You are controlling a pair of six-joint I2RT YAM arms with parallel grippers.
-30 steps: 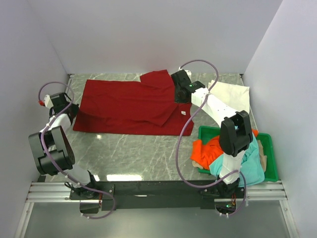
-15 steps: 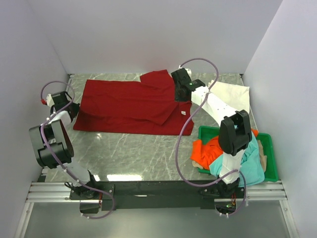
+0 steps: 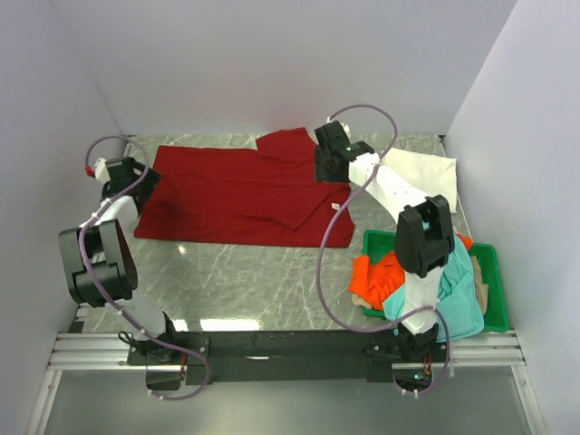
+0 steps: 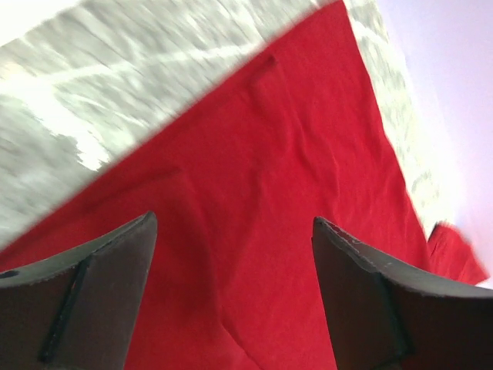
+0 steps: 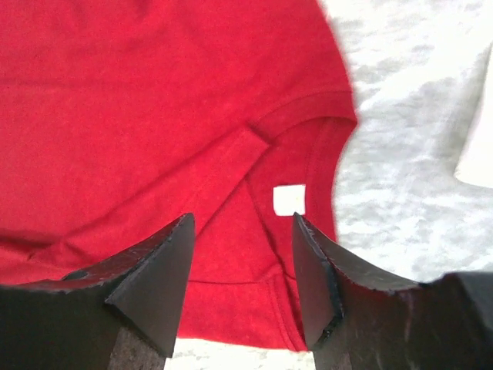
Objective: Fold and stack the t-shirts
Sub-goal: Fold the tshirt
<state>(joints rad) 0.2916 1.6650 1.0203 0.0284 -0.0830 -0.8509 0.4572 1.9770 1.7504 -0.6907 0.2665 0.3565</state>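
Observation:
The large dark red t-shirt lies flat across the back of the table, partly folded along its length. My left gripper hangs open over its left edge, red cloth showing between the jaws, nothing held. My right gripper is open above the collar end, where a white neck label shows just beyond the fingertips. A white t-shirt lies at the back right. Orange and teal t-shirts are heaped in the tray.
A green plastic tray sits at the front right, behind my right arm's base. Grey marble tabletop shows in front of the red shirt. White walls close in the left, back and right sides.
Both grippers have opened and let go of the red shirt. The left one has shifted slightly towards the back; the shirt's left edge now lies flatter.

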